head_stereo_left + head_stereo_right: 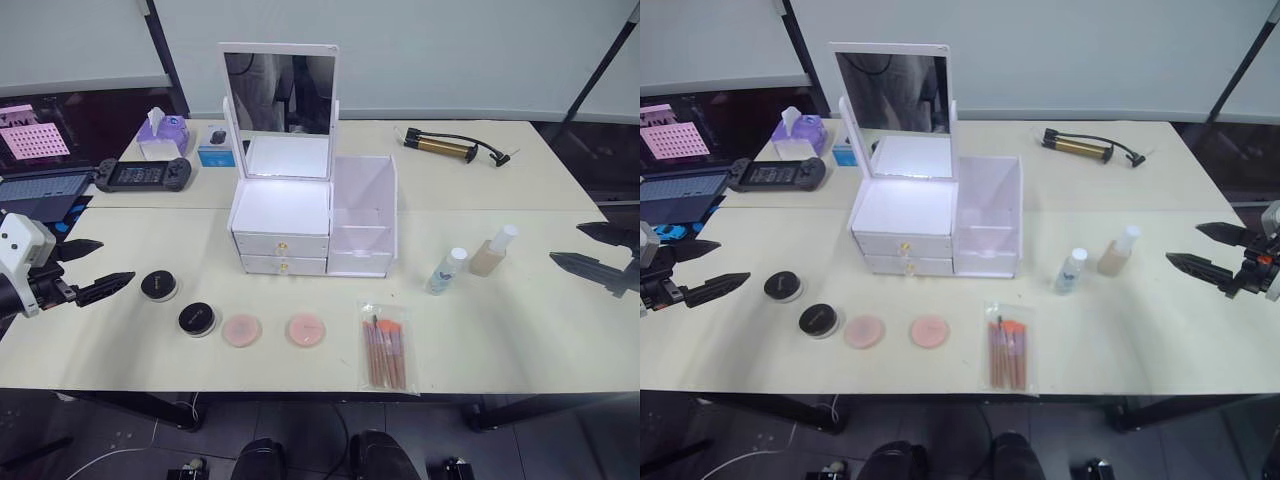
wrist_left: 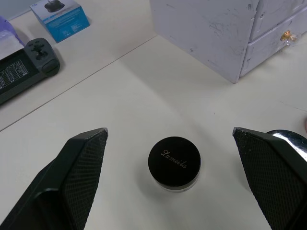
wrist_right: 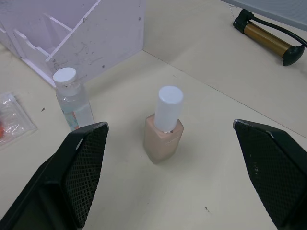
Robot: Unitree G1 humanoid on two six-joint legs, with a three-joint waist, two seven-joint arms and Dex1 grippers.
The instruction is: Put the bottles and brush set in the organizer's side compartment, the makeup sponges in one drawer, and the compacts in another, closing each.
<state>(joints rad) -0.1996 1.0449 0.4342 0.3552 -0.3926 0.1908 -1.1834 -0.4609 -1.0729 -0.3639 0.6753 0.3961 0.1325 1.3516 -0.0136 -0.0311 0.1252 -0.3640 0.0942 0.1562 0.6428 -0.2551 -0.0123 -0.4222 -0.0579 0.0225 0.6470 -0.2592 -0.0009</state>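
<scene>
Both grippers stood wide and empty: the right gripper [image 3: 172,177] faced the foundation bottle [image 3: 164,130] squarely, the left gripper [image 2: 170,179] a black compact [image 2: 174,163]. An off-centre approach could topple that tall bottle.

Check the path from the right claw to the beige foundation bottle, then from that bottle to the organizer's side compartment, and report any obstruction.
Nothing lies between the open right claw and the foundation bottle. Toward the side compartment, the clear bottle stands upright just beside the foundation bottle on the organizer's side, partly in a low straight path.
</scene>
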